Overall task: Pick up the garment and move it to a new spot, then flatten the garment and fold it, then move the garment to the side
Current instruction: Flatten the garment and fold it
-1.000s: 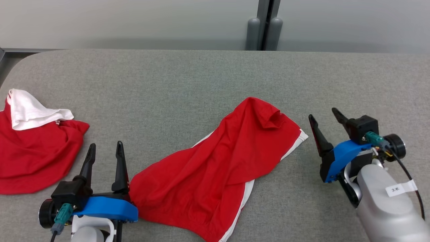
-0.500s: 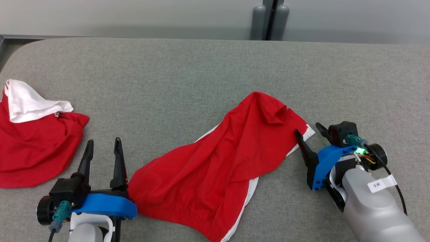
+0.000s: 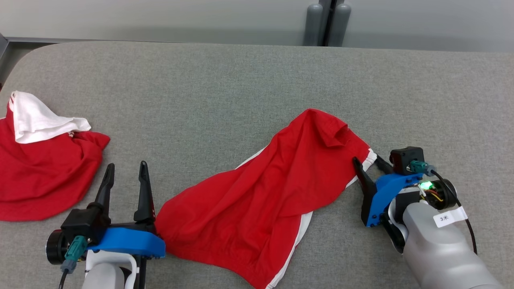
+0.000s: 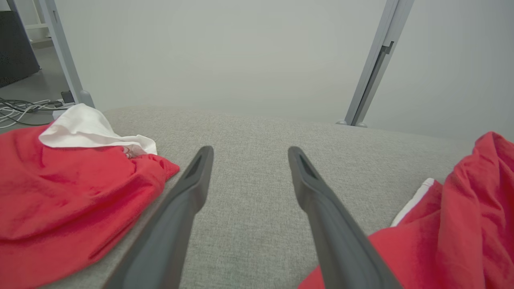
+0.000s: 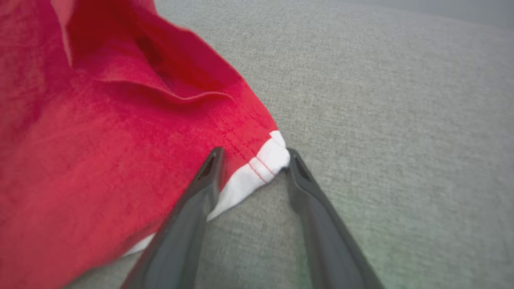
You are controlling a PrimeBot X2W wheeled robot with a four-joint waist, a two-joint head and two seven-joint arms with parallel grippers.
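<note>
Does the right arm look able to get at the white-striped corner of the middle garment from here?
Probably yes: the right gripper is open, its fingers either side of the white-striped corner.

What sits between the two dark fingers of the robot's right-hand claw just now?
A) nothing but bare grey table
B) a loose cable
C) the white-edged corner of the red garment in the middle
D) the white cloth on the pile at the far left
C: in the right wrist view the right gripper stands open astride the white-edged corner of the middle red garment.
</note>
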